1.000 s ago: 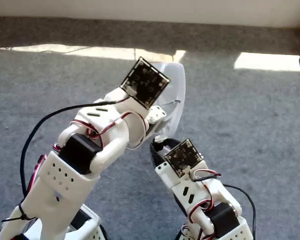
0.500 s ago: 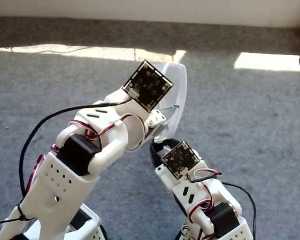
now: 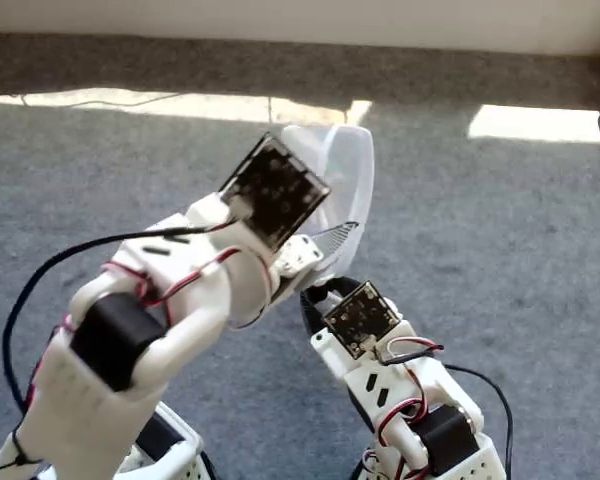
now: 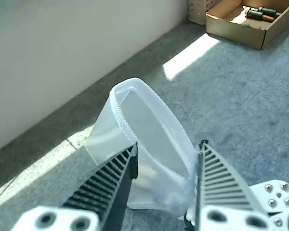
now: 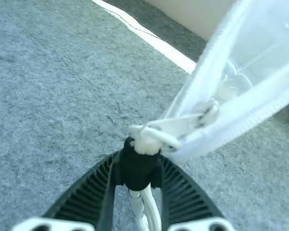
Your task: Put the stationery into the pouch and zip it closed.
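A translucent white pouch point(image 3: 345, 175) stands on the grey carpet, its zippered mouth wide open point(image 4: 149, 125). My left gripper point(image 4: 168, 145) is open, one finger on each side of the pouch's near end, without touching it as far as I can tell. My right gripper point(image 5: 137, 159) is shut on the black zipper pull point(image 5: 135, 171) with its white cord, at the pouch's low end, where the zipper point(image 5: 216, 110) runs up and away. In the high view the right arm's wrist point(image 3: 360, 318) sits just below the pouch. Pale shapes show faintly inside the pouch; I cannot make them out.
A cardboard box point(image 4: 245, 21) with dark items lies on the floor by the wall, a woven basket point(image 4: 200, 9) beside it. Sunlit patches point(image 3: 535, 122) cross the carpet behind the pouch. A white wall borders the far side.
The left arm has pulled back and to the left, its wrist camera shifting left and slightly lower. The right arm and the pouch have stayed nearly still.
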`<control>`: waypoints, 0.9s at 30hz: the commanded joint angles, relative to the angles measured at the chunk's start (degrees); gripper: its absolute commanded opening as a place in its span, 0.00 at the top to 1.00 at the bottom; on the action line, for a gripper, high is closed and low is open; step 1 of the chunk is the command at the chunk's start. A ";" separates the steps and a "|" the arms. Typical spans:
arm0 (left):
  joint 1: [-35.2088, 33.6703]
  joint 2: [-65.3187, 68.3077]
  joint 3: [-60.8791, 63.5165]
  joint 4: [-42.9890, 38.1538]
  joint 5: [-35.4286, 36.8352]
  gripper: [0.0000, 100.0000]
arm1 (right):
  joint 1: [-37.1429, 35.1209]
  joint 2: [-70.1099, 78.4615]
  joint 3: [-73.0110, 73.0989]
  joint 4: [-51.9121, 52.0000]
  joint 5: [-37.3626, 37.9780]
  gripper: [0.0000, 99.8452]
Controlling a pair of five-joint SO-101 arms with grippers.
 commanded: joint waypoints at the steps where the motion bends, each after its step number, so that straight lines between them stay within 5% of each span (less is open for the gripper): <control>1: -2.24 -5.85 -1.63 0.88 -0.09 0.80 | 0.66 -0.66 -0.84 -0.04 0.62 0.99; 8: -10.77 -9.63 5.32 0.88 -0.18 0.80 | 0.75 -0.66 -1.01 0.75 0.70 0.99; 27: -10.59 -9.71 17.89 5.80 -6.24 0.80 | 0.84 -0.04 -17.71 14.11 3.69 0.99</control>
